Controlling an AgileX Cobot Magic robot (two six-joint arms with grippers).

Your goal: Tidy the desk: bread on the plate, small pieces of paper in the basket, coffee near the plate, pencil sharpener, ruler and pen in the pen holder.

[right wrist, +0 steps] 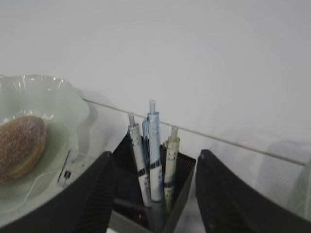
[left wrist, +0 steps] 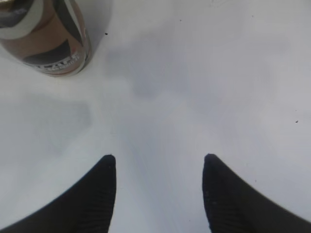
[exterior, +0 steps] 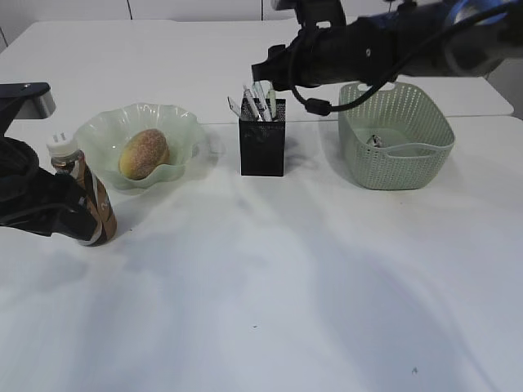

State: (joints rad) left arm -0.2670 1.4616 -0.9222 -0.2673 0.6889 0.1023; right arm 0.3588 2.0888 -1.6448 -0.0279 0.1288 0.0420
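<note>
White desk (exterior: 270, 278); coffee (exterior: 82, 200) label unreadable; left pincer (left wrist: 159, 167), right pincer (right wrist: 153, 165) open.

We see only the lower part of the coffee (left wrist: 46, 36) in the left wrist view, cut off at eleven o'clock. The bread (right wrist: 19, 145) is clipped at nine o'clock in the right wrist view. A small object in the basket (exterior: 398, 155) is too small to identify.
</note>
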